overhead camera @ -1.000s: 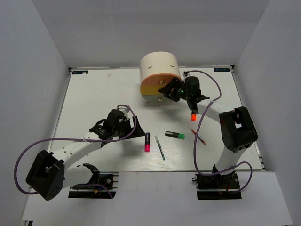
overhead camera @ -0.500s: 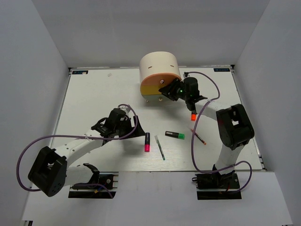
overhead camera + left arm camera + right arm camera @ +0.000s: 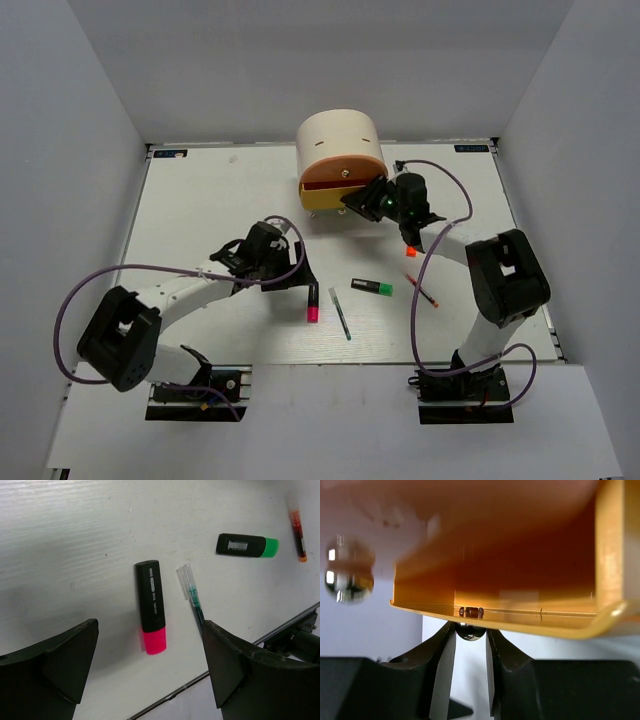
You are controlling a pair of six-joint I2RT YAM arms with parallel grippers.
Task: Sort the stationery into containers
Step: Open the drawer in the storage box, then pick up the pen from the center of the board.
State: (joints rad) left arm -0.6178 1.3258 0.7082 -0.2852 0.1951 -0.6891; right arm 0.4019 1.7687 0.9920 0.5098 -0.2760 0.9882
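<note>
Reading this big to small: table (image 3: 200, 200) has the cream cabinet (image 3: 338, 140) at the far side, front turned toward the arms so both can reach it

Yellow lower drawer (image 3: 336, 198) looks partway out. My right wrist view looks into its open tray, so I judge it's being opened to take items. I see nothing inside, though the view is partial

Left gripper (image 3: 298, 272) hangs over the loose items with jaws wide apart and nothing held. It's set up for a thick marker body, I think. Right gripper (image 3: 357, 198) is at the drawer front

All the stationery I can see is out on the table:
- pink marker (image 3: 152, 605), framed between the left fingers, likely next pick
- green marker (image 3: 247, 545), well to its right
- orange marker (image 3: 410, 248), mostly hidden behind the right arm
- thin clear and teal pen (image 3: 192, 600), just beside the pink marker
- red pen (image 3: 296, 524), beyond the green marker

Smallest is the metal knob (image 3: 470, 631) under the drawer lip. The right fingers (image 3: 440, 650) are closed in on it from both sides and look pinched on, which is my pull handle
</note>
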